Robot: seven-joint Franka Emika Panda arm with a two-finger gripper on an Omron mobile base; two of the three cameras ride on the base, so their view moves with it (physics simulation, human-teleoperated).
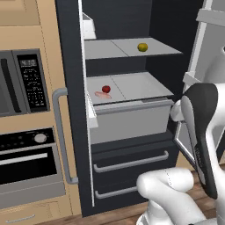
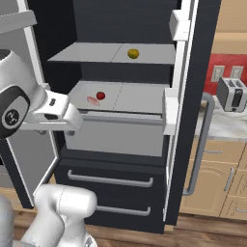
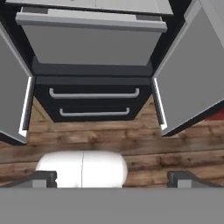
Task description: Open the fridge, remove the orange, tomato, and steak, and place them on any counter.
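Flat even render light, slight blur

One tall navy-black double-door fridge stands with two doors swung wide. Inside it: two pale grey shelves, one round yellowish-orange fruit, one glossy red tomato, one flat pinkish steak. Two dark drawers below. One steel toaster far right; one microwave and one wall oven left.
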